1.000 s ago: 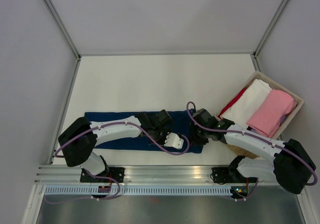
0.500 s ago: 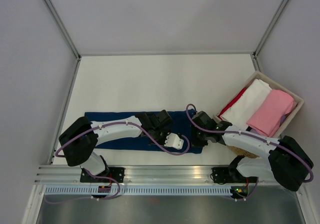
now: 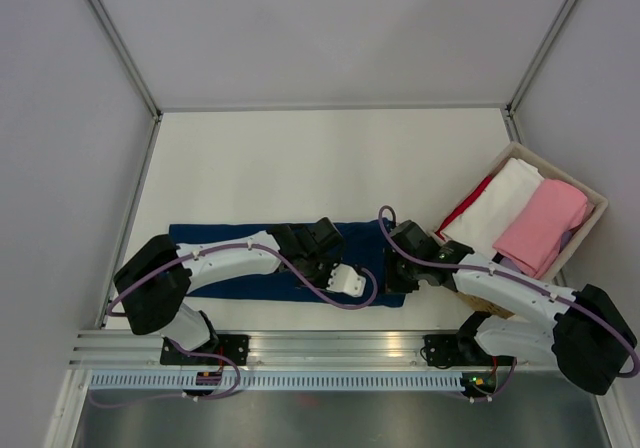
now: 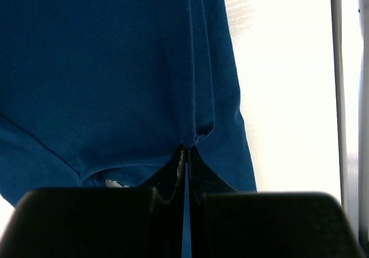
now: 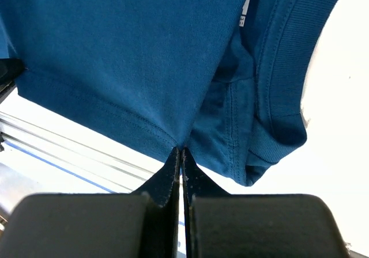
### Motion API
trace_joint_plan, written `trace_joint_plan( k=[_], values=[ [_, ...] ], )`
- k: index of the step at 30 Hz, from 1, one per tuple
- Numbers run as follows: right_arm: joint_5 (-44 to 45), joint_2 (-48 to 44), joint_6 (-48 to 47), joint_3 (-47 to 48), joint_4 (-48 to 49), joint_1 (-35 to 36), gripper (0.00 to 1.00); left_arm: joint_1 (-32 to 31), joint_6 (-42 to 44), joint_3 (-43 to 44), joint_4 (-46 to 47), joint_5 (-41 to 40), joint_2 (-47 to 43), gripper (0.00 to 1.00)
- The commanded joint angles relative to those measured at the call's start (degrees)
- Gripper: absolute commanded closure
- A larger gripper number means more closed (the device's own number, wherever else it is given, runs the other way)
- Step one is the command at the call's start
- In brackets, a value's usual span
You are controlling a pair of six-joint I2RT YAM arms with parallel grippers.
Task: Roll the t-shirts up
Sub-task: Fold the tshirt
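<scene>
Since that soft navy blue t-shirt (image 3: 215, 236) looks floppy, left gripper (image 4: 185, 157) and right gripper (image 5: 180, 154) sit clamped on its stitched edges, sensibly.

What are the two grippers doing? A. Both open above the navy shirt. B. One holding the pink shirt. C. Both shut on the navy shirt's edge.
C: the wrist views show the left gripper and right gripper each closed on the navy t-shirt edge.
</scene>
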Motion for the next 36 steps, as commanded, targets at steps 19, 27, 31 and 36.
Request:
trace_joint_plan(
  k=[19,27,31,36],
  values=[
    [7.54,-0.04,-2.52,7.24,-4.73,0.31,0.59,0.69,4.56,1.39,-8.43,3.09,-2.81,0.48],
    [15.98,6.36,-8.23,20.43,-2.73,-0.22,0.88,20.1,-12.13,8.96,-3.26,12.68,-6.24,0.62],
    [16.25,14.97,-10.16,25.18,2.98,-1.45,0.99,28.62,-16.79,3.44,-1.06,7.33,-10.54,0.65],
    [18.53,24.9,-11.84,29.32,6.42,-4.17,1.0,38.64,-19.34,-3.16,2.54,-3.66,-14.5,0.65]
  ],
)
